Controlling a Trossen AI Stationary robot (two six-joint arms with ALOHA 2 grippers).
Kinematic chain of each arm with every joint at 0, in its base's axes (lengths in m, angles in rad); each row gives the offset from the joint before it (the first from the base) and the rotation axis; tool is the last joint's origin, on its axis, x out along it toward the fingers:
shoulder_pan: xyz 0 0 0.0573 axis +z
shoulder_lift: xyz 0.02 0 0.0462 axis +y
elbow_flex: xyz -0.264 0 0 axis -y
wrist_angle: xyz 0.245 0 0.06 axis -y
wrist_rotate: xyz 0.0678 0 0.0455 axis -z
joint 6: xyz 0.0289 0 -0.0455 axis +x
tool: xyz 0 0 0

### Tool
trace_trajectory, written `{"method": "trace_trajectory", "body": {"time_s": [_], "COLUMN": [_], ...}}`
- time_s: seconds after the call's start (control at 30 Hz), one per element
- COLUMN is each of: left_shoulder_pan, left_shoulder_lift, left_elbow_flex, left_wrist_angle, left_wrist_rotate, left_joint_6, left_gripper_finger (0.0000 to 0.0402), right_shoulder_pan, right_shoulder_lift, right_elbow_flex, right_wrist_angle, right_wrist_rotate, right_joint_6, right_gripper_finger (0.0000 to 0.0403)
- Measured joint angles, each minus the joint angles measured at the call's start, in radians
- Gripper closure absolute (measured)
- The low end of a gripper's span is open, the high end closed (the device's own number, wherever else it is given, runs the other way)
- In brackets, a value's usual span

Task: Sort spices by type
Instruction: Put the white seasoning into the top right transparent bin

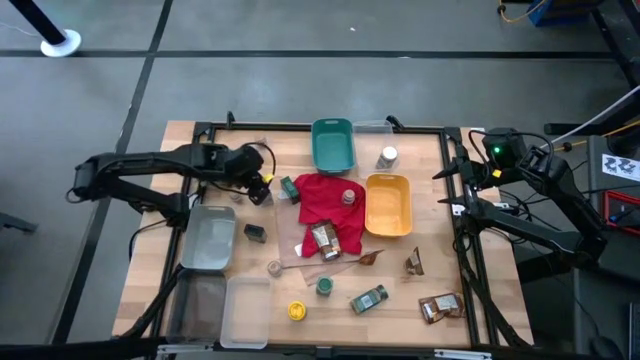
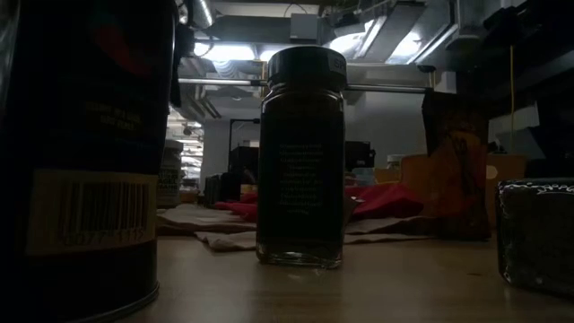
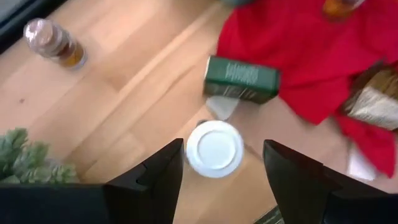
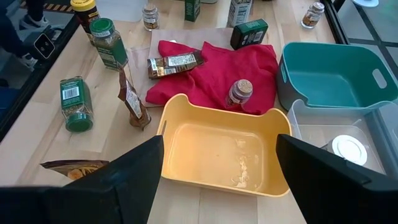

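Note:
A small jar with a white lid [image 3: 214, 148] stands upright on the wood beside a green tin [image 3: 241, 79], at the red cloth's [image 1: 325, 195] left edge. My left gripper [image 3: 224, 148] hangs open above this jar, pointing steeply down with one finger on each side of the lid and nothing held; it shows at the table's far left [image 1: 262, 192]. My right gripper [image 4: 219, 142] waits open at the table's right edge [image 1: 450, 190], facing the yellow bin [image 4: 217, 149]. More spices are scattered about: a tan-lidded jar [image 4: 239, 93] on the cloth, a brown packet [image 1: 325, 240], green-lidded jars [image 1: 324, 287] and a yellow-lidded jar [image 1: 297, 311].
A teal bin [image 1: 333, 145] and a clear bin [image 4: 323, 134] holding a white-lidded jar [image 1: 388, 156] stand at the far edge. Grey and clear bins [image 1: 210, 240] fill the near left. A small green plant [image 3: 25, 155] stands beside my left gripper. Brown packets [image 1: 440, 307] lie near right.

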Motion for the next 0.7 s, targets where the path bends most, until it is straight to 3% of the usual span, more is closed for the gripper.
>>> {"method": "trace_trajectory", "body": {"time_s": [0.7], "left_shoulder_pan": [0.000], "left_shoulder_lift": [0.160], "left_elbow_flex": [0.000], "left_wrist_angle": [-0.008], "left_wrist_rotate": [0.039], "left_joint_6": [0.160], "left_gripper_finger": [0.0196], "right_shoulder_pan": [0.000], "right_shoulder_lift": [0.000], "right_elbow_flex": [0.000], "right_wrist_angle": [0.000], "right_wrist_rotate": [0.000], "right_joint_6": [0.000], "right_gripper_finger": [0.0093]}}
